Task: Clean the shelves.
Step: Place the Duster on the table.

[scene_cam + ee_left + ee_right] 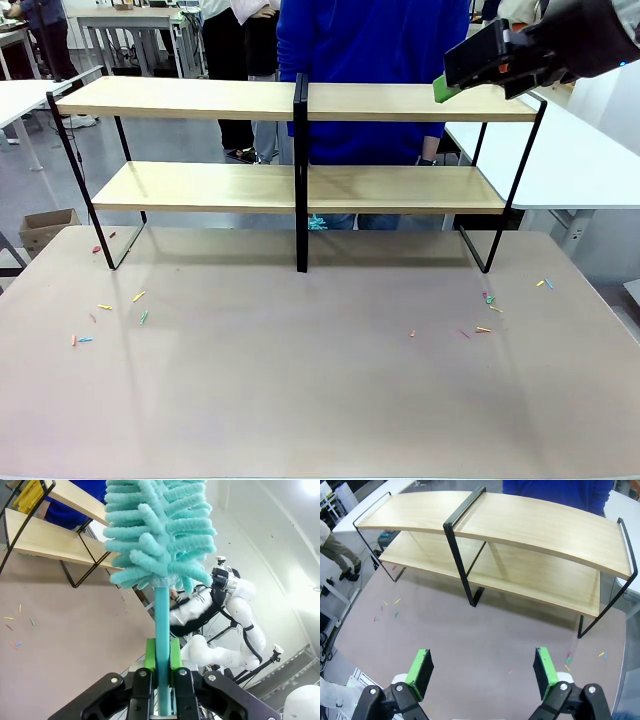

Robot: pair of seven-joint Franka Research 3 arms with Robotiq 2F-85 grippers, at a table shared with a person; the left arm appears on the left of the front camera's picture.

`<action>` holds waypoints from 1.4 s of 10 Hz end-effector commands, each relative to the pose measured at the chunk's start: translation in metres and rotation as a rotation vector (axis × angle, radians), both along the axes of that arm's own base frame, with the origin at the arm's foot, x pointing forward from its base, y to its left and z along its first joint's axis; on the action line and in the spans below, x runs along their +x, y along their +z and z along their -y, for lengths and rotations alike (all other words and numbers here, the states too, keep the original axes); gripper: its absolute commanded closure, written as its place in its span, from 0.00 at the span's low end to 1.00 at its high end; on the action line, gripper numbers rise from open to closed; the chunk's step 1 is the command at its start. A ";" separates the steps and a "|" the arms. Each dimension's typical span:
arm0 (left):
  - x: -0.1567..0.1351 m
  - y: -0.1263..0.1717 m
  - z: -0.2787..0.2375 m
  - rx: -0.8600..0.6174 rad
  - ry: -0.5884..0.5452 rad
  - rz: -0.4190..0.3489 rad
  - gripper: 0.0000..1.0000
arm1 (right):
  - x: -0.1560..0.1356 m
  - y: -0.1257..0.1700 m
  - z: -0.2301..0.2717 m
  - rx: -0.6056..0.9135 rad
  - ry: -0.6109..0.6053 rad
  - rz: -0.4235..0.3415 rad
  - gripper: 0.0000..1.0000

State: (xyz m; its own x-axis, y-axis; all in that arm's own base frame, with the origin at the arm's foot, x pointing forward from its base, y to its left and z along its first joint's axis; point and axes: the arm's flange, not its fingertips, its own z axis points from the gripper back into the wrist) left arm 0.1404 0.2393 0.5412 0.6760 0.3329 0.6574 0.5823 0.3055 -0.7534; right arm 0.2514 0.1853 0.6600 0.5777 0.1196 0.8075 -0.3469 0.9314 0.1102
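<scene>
Your left gripper (pixel 161 680) is clamped on the thin handle of a teal chenille duster (pixel 157 535), held low on the stem with the fluffy head well above the pads; that long lever is your main risk, since any side load against a board can twist the stem in the pads or lever it out; your right gripper (pixel 484 672) hangs with its fingers spread wide apart and nothing between them, high above the near edge of the table (pixel 300 400). The shelves (pixel 300 180) stand across the far edge of the table, two light-wood boards in a thin black frame with a central black post, and both boards look bare; the frame looks light, so a firm sweep may push it towards the person in blue (pixel 370 60) standing just behind it, or tip it; watch the central post, which can snag the duster head. Small coloured scraps (pixel 110 320) lie near the left and right edges of the table; a careless pass may scatter them further.
</scene>
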 end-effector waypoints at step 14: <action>0.114 -0.136 0.209 0.650 -0.786 -0.324 0.87 | -0.014 -0.308 0.228 0.994 -0.098 -0.782 0.00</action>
State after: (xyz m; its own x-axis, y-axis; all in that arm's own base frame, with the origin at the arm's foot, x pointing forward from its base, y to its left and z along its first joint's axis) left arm 0.2701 0.0451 0.4222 0.7228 -0.6314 0.2808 0.5752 0.3246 -0.7508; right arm 0.3085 -0.1438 0.4411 0.8977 -0.4310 -0.0912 0.2605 0.3526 0.8988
